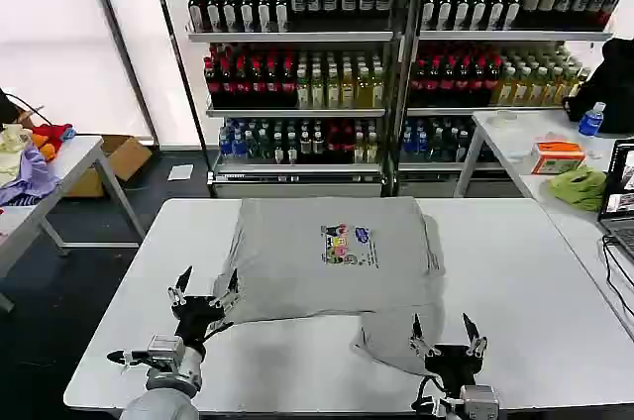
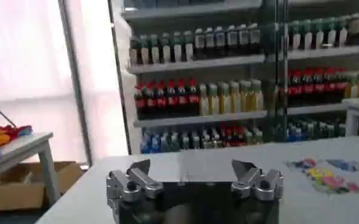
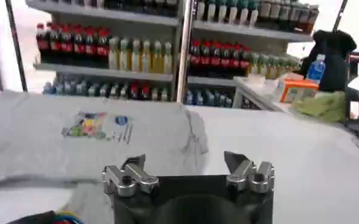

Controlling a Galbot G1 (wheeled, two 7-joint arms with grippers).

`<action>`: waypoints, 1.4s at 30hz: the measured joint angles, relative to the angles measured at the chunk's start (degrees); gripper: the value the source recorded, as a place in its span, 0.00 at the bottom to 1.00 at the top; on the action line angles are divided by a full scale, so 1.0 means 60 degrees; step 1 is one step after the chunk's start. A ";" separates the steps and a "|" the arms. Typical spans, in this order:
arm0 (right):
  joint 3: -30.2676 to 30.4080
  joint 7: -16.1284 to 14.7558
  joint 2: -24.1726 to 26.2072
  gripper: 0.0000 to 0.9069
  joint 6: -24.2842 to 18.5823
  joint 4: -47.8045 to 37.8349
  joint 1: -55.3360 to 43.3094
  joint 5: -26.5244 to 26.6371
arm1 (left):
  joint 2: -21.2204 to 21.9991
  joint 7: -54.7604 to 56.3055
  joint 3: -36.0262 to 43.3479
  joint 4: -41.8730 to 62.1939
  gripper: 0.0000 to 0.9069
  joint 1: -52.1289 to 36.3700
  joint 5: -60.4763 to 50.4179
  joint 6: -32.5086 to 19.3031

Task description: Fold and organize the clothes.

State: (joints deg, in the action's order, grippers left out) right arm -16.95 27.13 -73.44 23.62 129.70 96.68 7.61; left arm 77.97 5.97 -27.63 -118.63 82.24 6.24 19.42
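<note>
On the table, centre: I see the shirt (image 1: 327,266), light grey, chest print (image 1: 346,244) facing up, lying across the middle of the white table (image 1: 535,271).
Shirt's lie: The far part looks flat and squared. The near edge is untidy, with a bunched flap (image 1: 391,336) trailing toward my right side, so the fold is partly made at best.
Left gripper: My left gripper (image 1: 207,293) sits at the shirt's near left corner, jaws spread wide, nothing between them. From its wrist camera the fingers (image 2: 139,173) frame bare table with the print off to one side.
Right gripper: My right gripper (image 1: 446,336) is just beside the bunched flap, also spread wide and holding nothing. Its wrist camera shows the fingers (image 3: 132,171) with grey cloth right ahead.
Step in hand: I judge I am between grasps, lining both tools up on the near hem.
Next move calls for: Lowering each gripper onto its corner, pinching a single layer, and lifting evenly. The right side needs care, since the flap is crumpled and I could catch two layers.
Surroundings: Shelves of drink bottles (image 1: 297,78) behind the table; side tables with a lime-green cloth (image 1: 578,185) and a lavender cloth (image 1: 30,177), neither of them my concern.
</note>
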 measured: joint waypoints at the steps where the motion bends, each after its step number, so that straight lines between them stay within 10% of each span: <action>1: 0.0041 0.0039 -0.0012 1.00 0.0002 -0.0025 0.0037 0.0002 | -0.0017 -0.0020 0.0006 0.0000 1.00 0.0012 0.0004 0.0080; 36: 0.0569 0.0695 -0.0470 1.00 0.0020 -0.0957 0.0041 0.0074 | -0.0282 -0.0341 0.0038 0.0919 1.00 -0.0080 0.0368 0.1137; 38: 0.0574 0.0691 -0.0470 1.00 0.0009 -0.1019 0.0035 0.0076 | -0.0298 -0.0341 0.0034 0.0953 0.70 -0.0088 0.0429 0.1192; 39: 0.0576 0.0686 -0.0472 0.82 0.0000 -0.1040 0.0028 0.0076 | -0.0306 -0.0347 0.0034 0.0961 0.60 -0.0090 0.0452 0.1217; 40: 0.0578 0.0680 -0.0478 0.37 -0.0012 -0.1070 0.0017 0.0081 | -0.0315 -0.0358 0.0034 0.0967 0.42 -0.0091 0.0472 0.1247; 42: 0.0605 0.0653 -0.0492 0.00 -0.0059 -0.1116 -0.0003 0.0093 | -0.0328 -0.0391 0.0040 0.0980 0.20 -0.0094 0.0524 0.1305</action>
State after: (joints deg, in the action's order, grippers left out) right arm -13.32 31.05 -76.40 23.26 123.00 96.66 8.17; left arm 76.01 3.62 -27.39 -112.75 81.67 9.39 27.25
